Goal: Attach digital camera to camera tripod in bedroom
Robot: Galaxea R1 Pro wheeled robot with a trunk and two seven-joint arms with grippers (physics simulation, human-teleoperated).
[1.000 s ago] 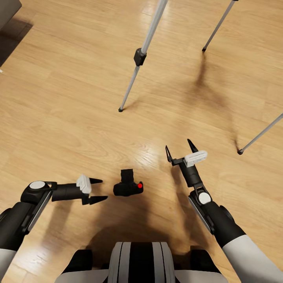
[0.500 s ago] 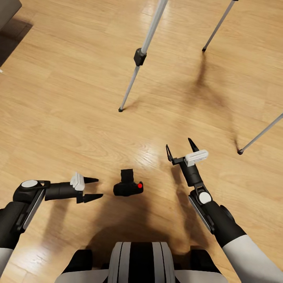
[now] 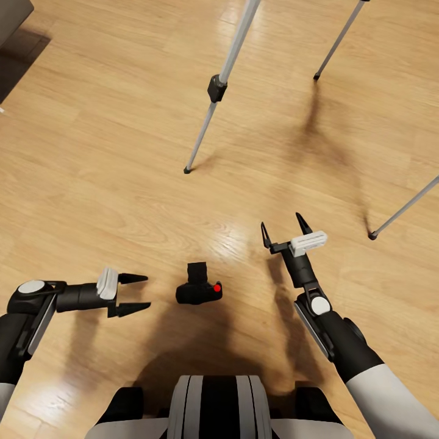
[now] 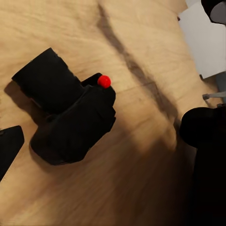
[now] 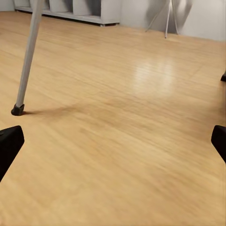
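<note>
Two hands hung released: the left hand (image 3: 135,294) beside the digital camera (image 3: 199,288) on the floor (image 3: 110,152), the right hand (image 3: 282,227) farther off. A glancing pinch risked skidding it across the floor.

It looked like a room in a home. The floor was made of long light brown wooden boards (image 3: 110,152), shiny where the light hit them. Far back, a pale grey wall (image 5: 141,12) stood behind low white box shelves (image 5: 80,9) that sat on the floor. A tall stand with three thin silver metal legs (image 3: 228,58) stood on the boards, and a small black camera with a red button (image 3: 199,289) lay on the floor near it.
</note>
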